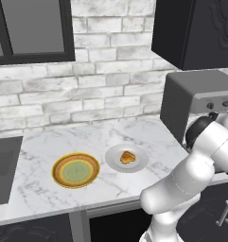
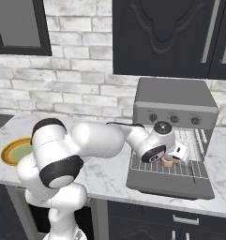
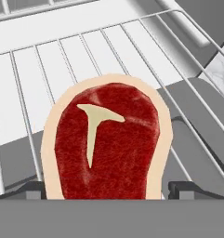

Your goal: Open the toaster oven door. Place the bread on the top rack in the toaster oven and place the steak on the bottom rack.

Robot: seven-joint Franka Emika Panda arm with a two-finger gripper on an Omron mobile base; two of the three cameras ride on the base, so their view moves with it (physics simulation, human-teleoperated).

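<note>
From my left base feed, the striped plate sits lower left on the worktop, and the bread is on a white plate mid-frame. Over on the right base feed, the toaster oven is at right with its door dropped open. My gripper is spread wide there, and the steak lies on the wire rack between the tips.

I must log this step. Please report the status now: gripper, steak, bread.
Gripper open over pulled-out wire rack. Steak lies on rack between fingertips. Bread waits on white plate. Nothing in the way.
</note>
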